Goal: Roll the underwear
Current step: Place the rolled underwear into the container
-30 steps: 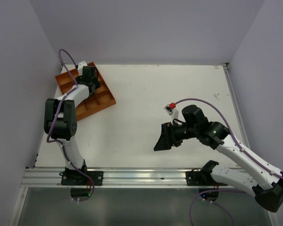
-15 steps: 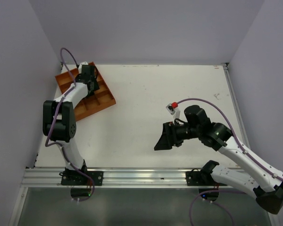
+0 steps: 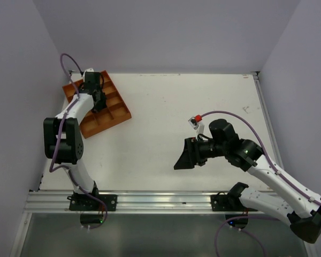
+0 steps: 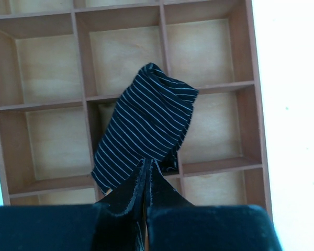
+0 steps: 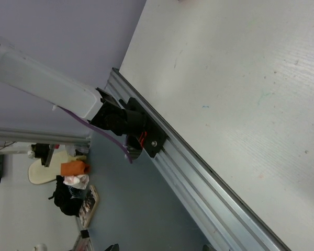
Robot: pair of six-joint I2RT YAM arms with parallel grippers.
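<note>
White table (image 3: 176, 107); underwear (image 4: 146, 123) across tray (image 4: 214, 52) dividers, left tool (image 4: 146, 168) clamping it; right tool (image 3: 183, 155) apart.

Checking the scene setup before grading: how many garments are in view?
1. The striped underwear lies over the wooden tray at the far-left corner of the table, pinched by the shut left end effector. Others may be hidden from these views.

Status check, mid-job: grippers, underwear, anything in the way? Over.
Left gripper shut at edge of underwear, grip unconfirmed. Right gripper open, empty. Underwear loosely bunched across tray dividers; may snag.
</note>
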